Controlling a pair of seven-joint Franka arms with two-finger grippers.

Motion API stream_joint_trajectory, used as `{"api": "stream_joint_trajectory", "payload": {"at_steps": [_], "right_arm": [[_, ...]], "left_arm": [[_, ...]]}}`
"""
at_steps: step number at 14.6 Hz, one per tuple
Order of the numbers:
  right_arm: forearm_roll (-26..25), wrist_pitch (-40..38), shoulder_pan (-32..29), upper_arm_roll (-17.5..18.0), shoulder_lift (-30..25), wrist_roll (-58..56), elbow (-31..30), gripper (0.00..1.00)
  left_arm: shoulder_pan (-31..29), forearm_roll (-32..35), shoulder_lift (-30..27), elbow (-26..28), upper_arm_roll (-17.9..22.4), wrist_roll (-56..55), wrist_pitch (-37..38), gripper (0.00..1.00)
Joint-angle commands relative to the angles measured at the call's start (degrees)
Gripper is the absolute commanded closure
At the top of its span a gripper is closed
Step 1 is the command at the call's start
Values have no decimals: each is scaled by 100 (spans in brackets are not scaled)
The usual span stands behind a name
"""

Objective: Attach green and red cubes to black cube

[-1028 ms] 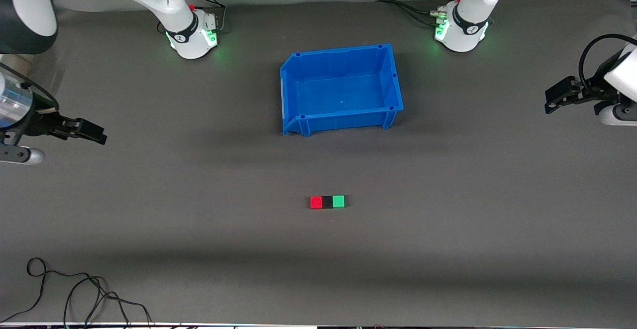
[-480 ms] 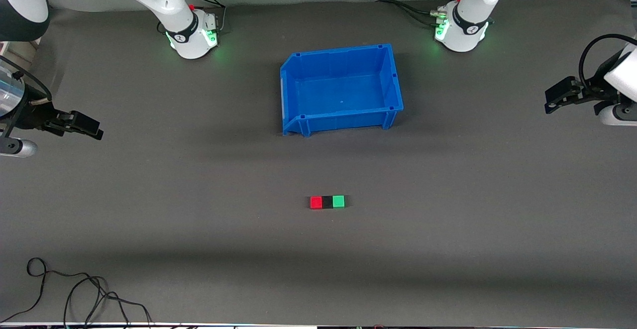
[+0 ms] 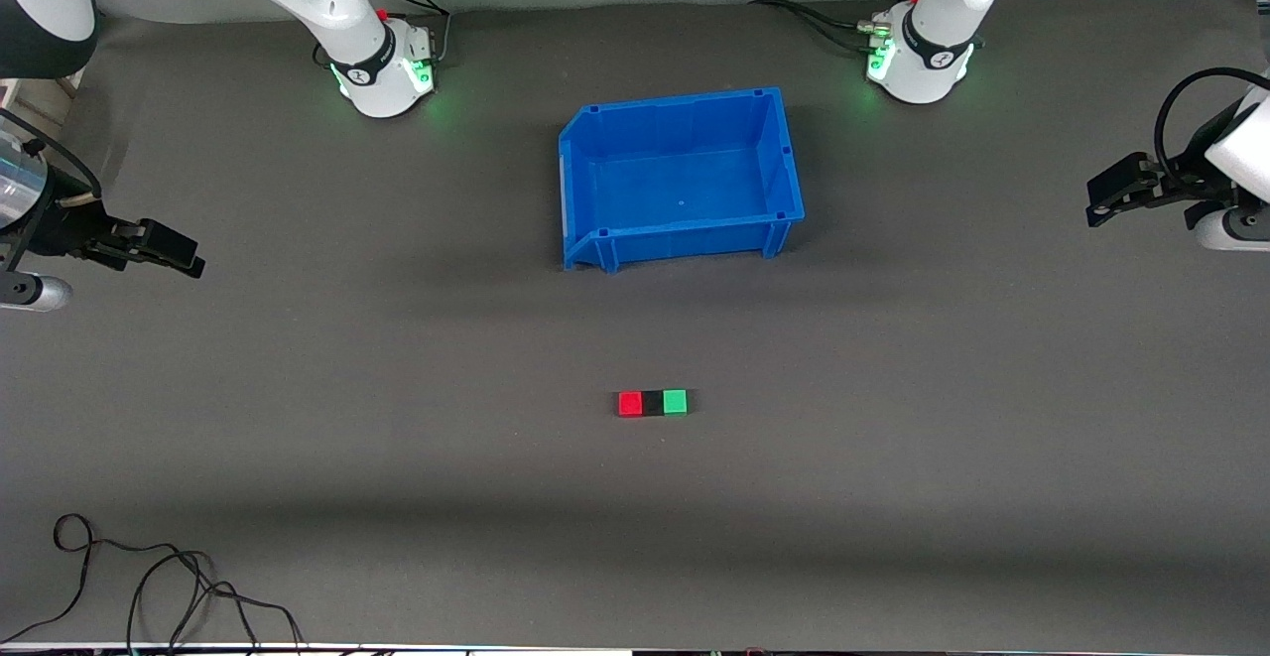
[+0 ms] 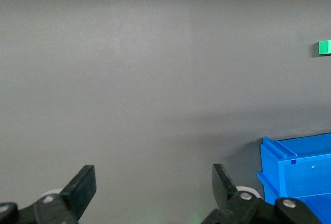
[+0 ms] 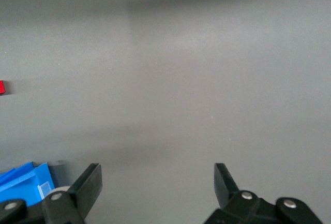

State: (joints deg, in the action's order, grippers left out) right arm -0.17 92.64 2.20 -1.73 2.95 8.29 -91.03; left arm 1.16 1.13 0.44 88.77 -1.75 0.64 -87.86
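A red cube [image 3: 630,403], a black cube [image 3: 652,403] and a green cube [image 3: 675,402] lie in one touching row on the table, the black one in the middle. The row is nearer to the front camera than the blue bin [image 3: 595,172]. The green cube also shows in the left wrist view [image 4: 325,47], and a sliver of the red cube in the right wrist view [image 5: 2,87]. My left gripper [image 3: 1096,204] is open and empty over the left arm's end of the table. My right gripper [image 3: 189,261] is open and empty over the right arm's end.
The blue bin is empty and stands between the two arm bases [image 3: 382,70] [image 3: 918,61]; its corner shows in both wrist views [image 4: 297,169] [image 5: 23,182]. A black cable [image 3: 149,587] lies coiled at the table's near corner on the right arm's side.
My right gripper has risen a little. The left arm and the cubes have not moved.
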Motion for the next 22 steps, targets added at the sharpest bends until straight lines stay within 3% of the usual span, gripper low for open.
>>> {"api": "stream_joint_trajectory", "payload": {"at_steps": [1,8,22], "right_arm": [[43,114,-44,85,-146,-3,-161,4],[34,62,-1,375,-164,295,-214,4],[25,70,26,366,-58,243,-196,4]], "left_arm": [[7,28,-44,0,8,-73,58,0],[-2,19,-26,-44,8,-56,58,0],[7,10,-44,-18,8,-38,85,0]]}}
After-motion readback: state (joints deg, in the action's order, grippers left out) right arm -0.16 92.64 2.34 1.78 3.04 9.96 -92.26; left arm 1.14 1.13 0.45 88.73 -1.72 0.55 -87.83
